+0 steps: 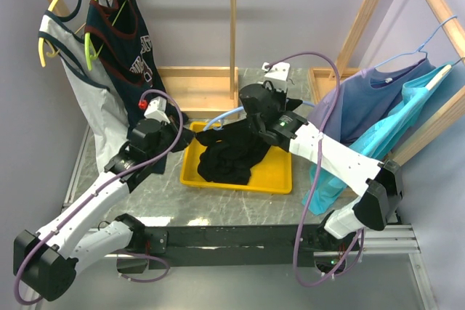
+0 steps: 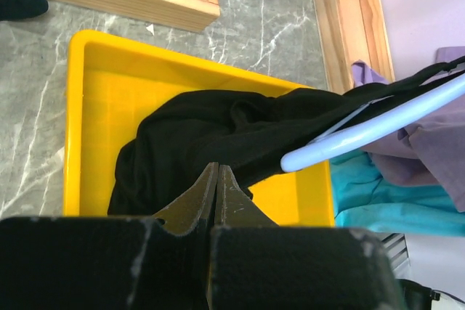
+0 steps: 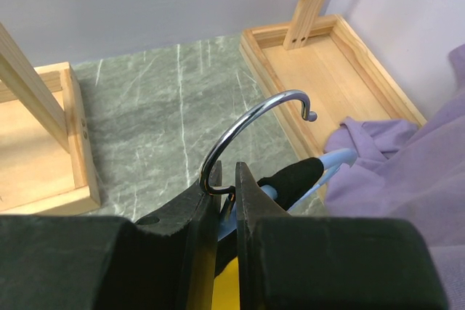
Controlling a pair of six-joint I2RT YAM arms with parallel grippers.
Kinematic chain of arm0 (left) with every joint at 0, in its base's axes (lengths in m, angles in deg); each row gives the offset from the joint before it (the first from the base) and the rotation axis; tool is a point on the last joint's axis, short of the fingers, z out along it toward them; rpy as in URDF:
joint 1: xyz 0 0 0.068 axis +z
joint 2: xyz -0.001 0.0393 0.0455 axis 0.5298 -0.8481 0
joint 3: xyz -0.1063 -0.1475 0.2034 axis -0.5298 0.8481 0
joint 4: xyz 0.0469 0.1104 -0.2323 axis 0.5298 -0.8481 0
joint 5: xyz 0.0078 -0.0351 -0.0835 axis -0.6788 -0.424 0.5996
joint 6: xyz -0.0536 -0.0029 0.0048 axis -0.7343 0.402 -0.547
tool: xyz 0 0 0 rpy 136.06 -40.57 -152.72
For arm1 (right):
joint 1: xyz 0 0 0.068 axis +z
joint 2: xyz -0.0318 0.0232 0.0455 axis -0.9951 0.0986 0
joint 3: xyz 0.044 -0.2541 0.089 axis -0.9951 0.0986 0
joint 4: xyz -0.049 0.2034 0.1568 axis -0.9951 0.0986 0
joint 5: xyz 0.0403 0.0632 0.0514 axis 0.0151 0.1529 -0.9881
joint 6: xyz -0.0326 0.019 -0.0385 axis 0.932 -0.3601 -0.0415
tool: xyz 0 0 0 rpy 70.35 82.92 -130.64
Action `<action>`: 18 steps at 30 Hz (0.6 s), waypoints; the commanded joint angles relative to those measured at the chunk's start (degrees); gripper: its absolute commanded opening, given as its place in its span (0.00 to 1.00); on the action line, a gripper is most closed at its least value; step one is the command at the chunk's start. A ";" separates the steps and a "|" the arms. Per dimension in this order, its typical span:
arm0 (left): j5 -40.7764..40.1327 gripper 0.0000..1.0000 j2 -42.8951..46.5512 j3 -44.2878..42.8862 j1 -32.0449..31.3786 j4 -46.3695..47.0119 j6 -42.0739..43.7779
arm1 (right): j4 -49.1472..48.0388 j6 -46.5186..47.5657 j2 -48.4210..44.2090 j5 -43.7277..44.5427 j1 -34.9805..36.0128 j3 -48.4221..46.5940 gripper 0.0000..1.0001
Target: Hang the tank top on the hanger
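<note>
The black tank top [image 1: 229, 157] lies crumpled in a yellow tray [image 1: 272, 179]. Its upper part is lifted toward the light-blue hanger [image 1: 220, 116]. My right gripper [image 1: 281, 92] is above the tray's back edge. In the right wrist view it [image 3: 227, 168] is shut on the hanger's neck just under the metal hook [image 3: 247, 125]. A black strap [image 3: 294, 176] lies over the hanger's arm. In the left wrist view the hanger's arm [image 2: 378, 130] pokes out of the black top [image 2: 211, 132]. My left gripper [image 1: 187, 136] [image 2: 216, 168] is shut at the tray's left side, tips pinching the edge of the black fabric.
A wooden rack at the back left holds a navy top [image 1: 120, 34] and a white-grey top [image 1: 80, 78] on yellow-green hangers. A rack on the right holds a purple-blue top [image 1: 363, 96] and a teal one [image 1: 378, 143]. Wooden base frames [image 1: 196, 85] lie behind the tray.
</note>
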 commanded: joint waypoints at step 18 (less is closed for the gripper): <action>0.48 0.01 3.51 -5.72 0.41 0.45 1.35 | 0.32 -0.84 1.69 2.70 -0.67 -3.58 0.00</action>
